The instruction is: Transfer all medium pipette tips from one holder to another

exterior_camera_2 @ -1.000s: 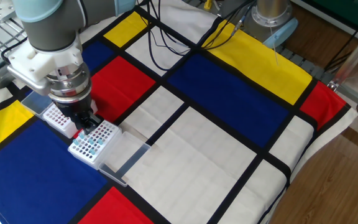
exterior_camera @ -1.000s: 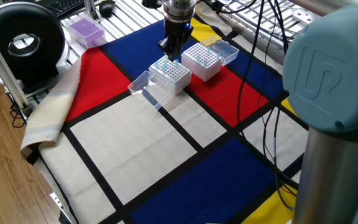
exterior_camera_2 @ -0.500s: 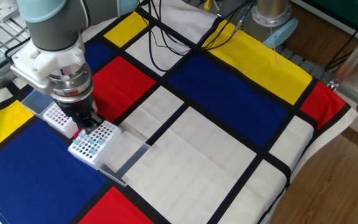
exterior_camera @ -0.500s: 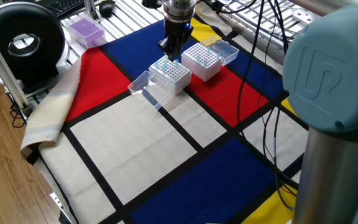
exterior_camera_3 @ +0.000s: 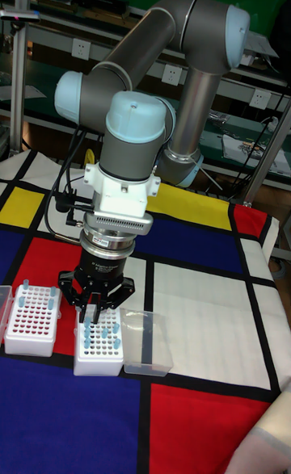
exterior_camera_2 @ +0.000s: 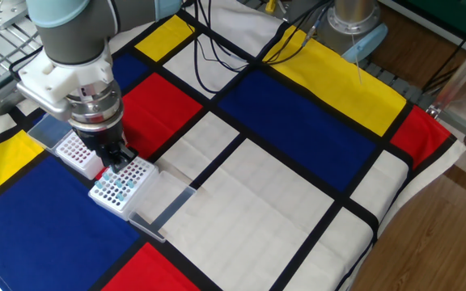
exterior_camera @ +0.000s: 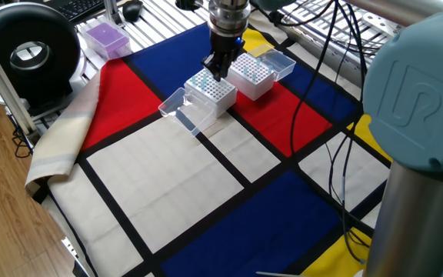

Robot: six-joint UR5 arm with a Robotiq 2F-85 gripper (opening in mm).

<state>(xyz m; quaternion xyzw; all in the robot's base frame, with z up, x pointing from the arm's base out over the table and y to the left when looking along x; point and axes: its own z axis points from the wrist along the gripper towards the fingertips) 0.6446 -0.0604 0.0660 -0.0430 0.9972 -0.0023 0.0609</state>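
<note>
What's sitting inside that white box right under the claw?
The white box holds several pale blue tips standing in its holes. The gripper covers its back rows, so what stands there is hidden.

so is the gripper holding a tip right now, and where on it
It cannot be told: the gripper sits just over the near rack, and its fingertips are too small to show a tip between them.

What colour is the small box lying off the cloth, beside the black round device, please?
The box is purple with a translucent lid; it shows best in the one fixed view, upper left.
</note>
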